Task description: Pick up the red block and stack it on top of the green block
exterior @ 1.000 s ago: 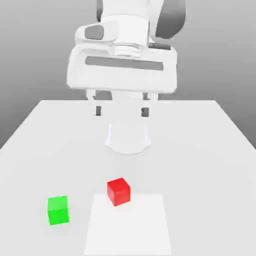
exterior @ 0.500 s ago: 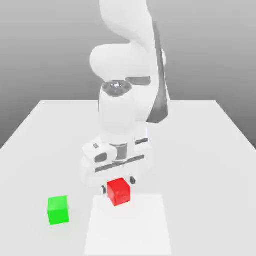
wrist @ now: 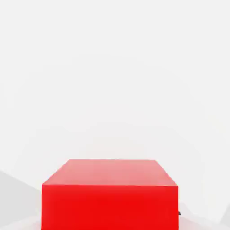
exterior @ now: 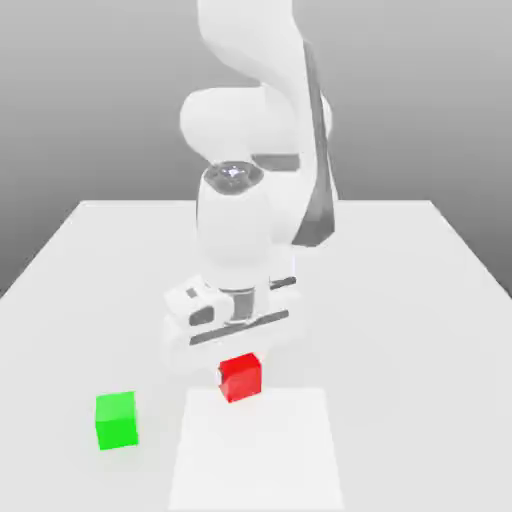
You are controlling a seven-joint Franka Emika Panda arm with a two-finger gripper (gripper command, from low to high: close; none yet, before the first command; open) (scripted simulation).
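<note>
The red block [exterior: 241,377] sits just under the white hand of my gripper [exterior: 236,352], at the far edge of a lighter square patch on the table. It has shifted slightly while the hand stayed in place, so the gripper looks shut on it. In the hand view the red block [wrist: 110,195] is very close, with pale table beyond it. The green block [exterior: 116,420] rests on the table towards the exterior view's left, a little nearer the camera and well apart from the red one.
The white table [exterior: 400,300] stretches around both blocks. A lighter square patch [exterior: 260,455] lies at the front. The arm's base and upper links [exterior: 250,120] rise behind the hand, in the middle of the table.
One second ago the hand was high above the table; it came down over the red block. In the last half second the red block shifted slightly while the hand stayed in place.
</note>
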